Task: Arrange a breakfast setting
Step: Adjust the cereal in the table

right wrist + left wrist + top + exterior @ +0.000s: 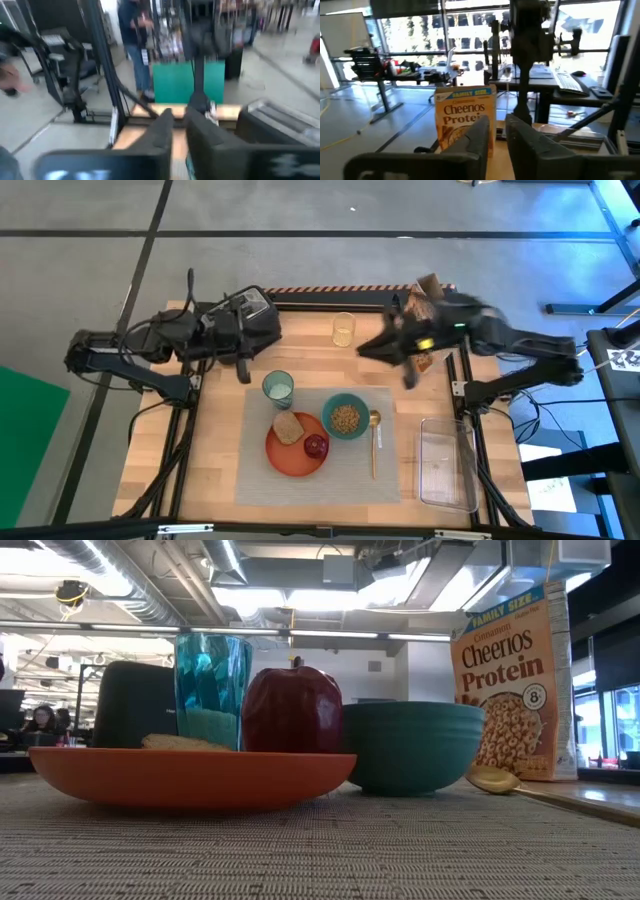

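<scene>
Grey placemat (260, 480) set with orange plate (283, 459), toast (288, 427), fruit (316, 445), bowl (345, 418), spoon (374, 435), tumbler (278, 387): seemingly finished. Beyond placemat, left jaws narrow, right jaws nearly shut, empty.

Right pincer (408, 376) motion-blurred (overhead); toast slice (185, 742) mostly hidden behind orange plate (190, 780).

toast slice (288, 427) and what looks like dark-red fruit (316, 446) on orange plate (283, 455).

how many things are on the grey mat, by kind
dishes: 2, plate and bowl
cups: 1, tumbler
cutlery: 1, spoon
food: 2, toast and red fruit
total: 6
</scene>
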Robot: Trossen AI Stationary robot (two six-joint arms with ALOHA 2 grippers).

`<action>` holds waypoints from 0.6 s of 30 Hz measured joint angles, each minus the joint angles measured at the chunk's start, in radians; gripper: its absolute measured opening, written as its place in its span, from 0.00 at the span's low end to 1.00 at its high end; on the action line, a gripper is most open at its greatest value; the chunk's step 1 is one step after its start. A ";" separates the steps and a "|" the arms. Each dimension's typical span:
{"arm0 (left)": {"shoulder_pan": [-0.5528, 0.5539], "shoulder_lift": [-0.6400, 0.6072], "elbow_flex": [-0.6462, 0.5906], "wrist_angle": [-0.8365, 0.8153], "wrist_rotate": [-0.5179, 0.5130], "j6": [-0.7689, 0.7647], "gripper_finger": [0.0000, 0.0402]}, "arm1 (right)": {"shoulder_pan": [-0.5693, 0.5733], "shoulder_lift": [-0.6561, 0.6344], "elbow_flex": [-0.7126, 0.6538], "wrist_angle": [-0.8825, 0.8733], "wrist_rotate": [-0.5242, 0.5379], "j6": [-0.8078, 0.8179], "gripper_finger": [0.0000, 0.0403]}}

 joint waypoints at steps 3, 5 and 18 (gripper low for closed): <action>0.000 -0.062 -0.071 0.009 0.011 -0.001 0.08 | 0.001 -0.089 0.001 -0.047 0.028 0.000 0.02; -0.001 -0.113 -0.116 0.019 0.011 0.005 0.03 | 0.002 -0.145 0.001 -0.105 0.109 -0.002 0.04; -0.001 -0.381 -0.563 0.221 0.075 -0.055 0.02 | 0.002 -0.496 -0.376 -0.017 0.444 0.021 0.01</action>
